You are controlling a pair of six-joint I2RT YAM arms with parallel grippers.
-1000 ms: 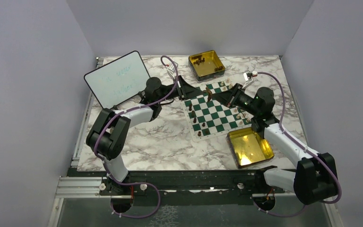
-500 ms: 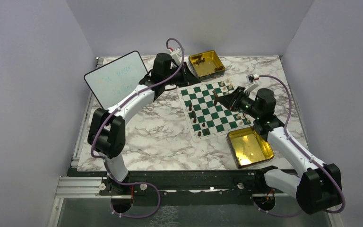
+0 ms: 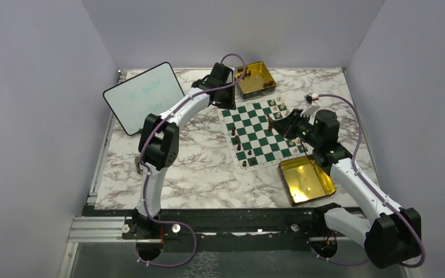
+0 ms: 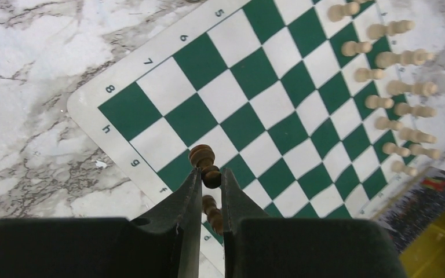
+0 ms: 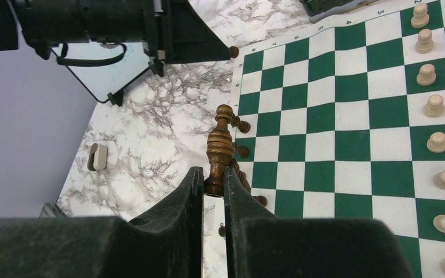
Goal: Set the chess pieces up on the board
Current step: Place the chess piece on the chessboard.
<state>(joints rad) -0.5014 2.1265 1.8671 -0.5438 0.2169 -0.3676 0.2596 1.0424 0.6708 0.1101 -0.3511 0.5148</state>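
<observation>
Over the board's [image 4: 255, 75] h-file corner, I have the left gripper [image 4: 211, 174] clenched on a dark pawn [image 4: 204, 159]. Farther across the board, the right gripper [image 5: 212, 174] is pinching a tall dark piece [image 5: 220, 145] by its base, upright. Cream pieces [image 3: 278, 105] line the board's right edge in two rows, and a few dark ones [image 3: 237, 139] stand along its left side.
</observation>
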